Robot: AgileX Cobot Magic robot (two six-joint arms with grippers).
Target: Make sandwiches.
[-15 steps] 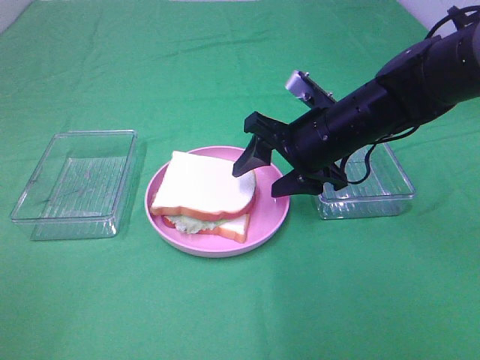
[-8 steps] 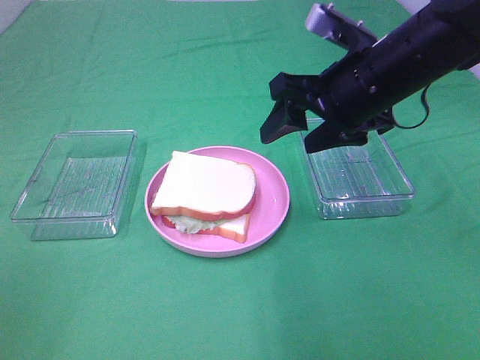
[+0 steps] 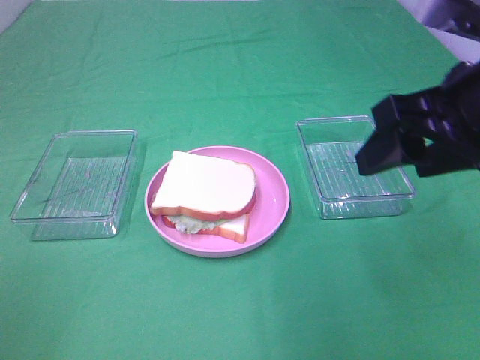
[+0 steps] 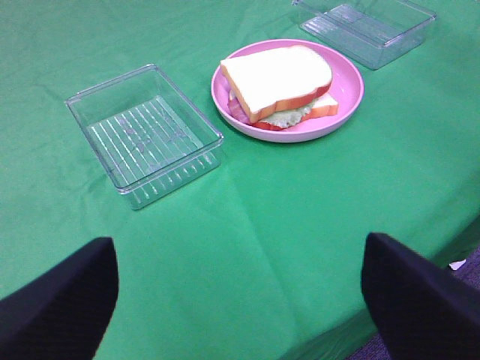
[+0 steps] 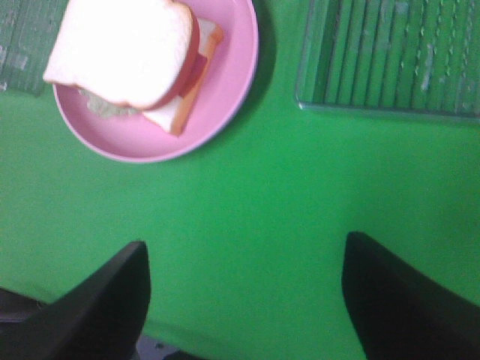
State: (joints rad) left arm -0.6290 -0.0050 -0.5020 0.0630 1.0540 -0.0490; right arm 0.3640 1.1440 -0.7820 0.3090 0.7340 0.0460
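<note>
Only the left wrist view showed the left end effector (image 4: 240,300), spread wide and empty; the right end effector (image 3: 409,154), likewise agape and empty, overhung a clear tray (image 3: 330,161), well apart from the sandwich (image 3: 204,195).

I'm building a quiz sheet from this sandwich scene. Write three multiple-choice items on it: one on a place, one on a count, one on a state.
1. Where does the stacked toy sandwich with white bread slices sit?
A. on the round pink plate
B. in a tray
C. on the bare cloth

2. How many clear plastic rectangular trays are on the green cloth?
A. one
B. two
C. three

3. How do the right gripper jaws stand?
A. shut on bread
B. shut on nothing
C. open and holding nothing

Answers:
1 A: the plate rim rings the sandwich.
2 B: one tray lies on each side of the plate.
3 C: the wrist view shows a wide, bare gap between the jaws.
</note>
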